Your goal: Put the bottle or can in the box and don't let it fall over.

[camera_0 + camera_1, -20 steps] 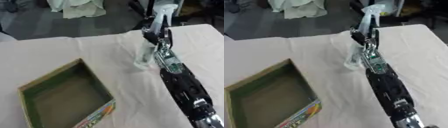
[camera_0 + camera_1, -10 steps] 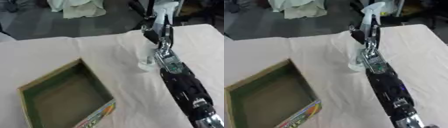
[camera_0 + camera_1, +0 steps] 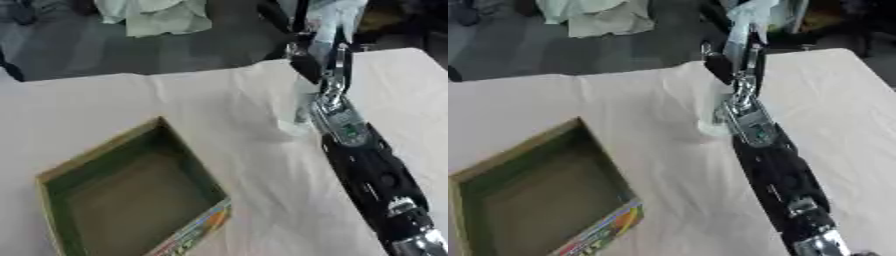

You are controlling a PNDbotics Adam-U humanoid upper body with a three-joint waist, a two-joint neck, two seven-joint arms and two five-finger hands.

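Tabletop (image 3: 201, 110) under cream cloth, dark floor and pale bundle beyond far edge. Right hand (image 3: 322, 60) reaching in from near right corner toward far edge, fingers curling round clear bottle (image 3: 297, 112). Against a second ago, bottle is sitting higher in view, base seeming to be coming off cloth: lift likely beginning. Bottle staying roughly upright, near far right edge. Box (image 3: 131, 195) lying open near left edge, well apart, empty. Carry across not yet done. Left hand not showing.
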